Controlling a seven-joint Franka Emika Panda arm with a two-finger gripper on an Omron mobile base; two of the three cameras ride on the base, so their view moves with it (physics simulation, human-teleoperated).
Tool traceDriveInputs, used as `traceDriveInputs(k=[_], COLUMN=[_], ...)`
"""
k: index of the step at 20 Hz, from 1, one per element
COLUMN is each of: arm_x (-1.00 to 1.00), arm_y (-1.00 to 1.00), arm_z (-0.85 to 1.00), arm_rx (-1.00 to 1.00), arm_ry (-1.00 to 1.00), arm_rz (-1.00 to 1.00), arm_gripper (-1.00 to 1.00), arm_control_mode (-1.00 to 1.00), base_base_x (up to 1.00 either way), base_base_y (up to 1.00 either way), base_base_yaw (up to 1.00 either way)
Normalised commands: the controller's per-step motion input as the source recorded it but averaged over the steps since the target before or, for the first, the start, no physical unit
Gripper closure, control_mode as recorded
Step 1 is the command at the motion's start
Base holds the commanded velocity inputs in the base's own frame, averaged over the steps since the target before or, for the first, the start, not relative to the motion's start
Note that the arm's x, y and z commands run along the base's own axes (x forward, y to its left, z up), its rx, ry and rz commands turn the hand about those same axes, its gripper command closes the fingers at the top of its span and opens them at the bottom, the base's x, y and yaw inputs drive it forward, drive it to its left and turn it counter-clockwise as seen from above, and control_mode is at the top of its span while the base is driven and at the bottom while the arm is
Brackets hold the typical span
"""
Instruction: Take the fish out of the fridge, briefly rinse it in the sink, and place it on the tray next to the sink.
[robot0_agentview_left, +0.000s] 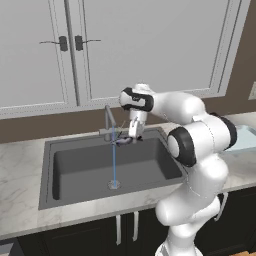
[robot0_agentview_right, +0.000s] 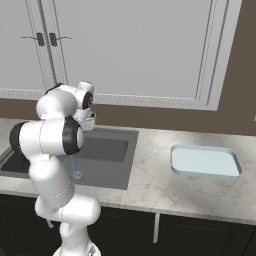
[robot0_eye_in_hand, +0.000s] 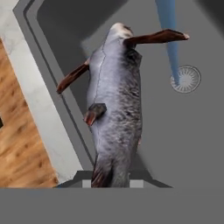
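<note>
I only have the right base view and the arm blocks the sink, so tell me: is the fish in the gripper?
Observer: Yes. The hand view shows the grey fish held in the gripper, hanging over the sink.
Operator: Is the water running?
Observer: Yes. A thin blue stream falls from the faucet to the drain.
Operator: Is the fish under it?
Observer: It is right beside it; the left base view puts the fish at the stream, just below the spout.
</note>
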Motion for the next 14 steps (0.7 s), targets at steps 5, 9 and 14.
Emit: traceDriveInputs(k=[5,9,14], arm_x=[-1.0,-0.95,-0.2], arm_y=[-0.01,-0.44,-1.0], arm_z=[0.54,0.67,0.63], arm_rx=[-0.35,-0.46,0.01], arm_ry=[-0.45,-0.38,-0.24], arm_rz=[-0.02,-0.01,-0.11], arm_gripper=[1.0,1.0,1.0], arm_control_mode=[-1.0,-1.0,-1.0], base_base_x=[0.0,0.0,0.0], base_base_y=[0.0,0.0,0.0], base_base_yaw=[0.0,0.0,0.0])
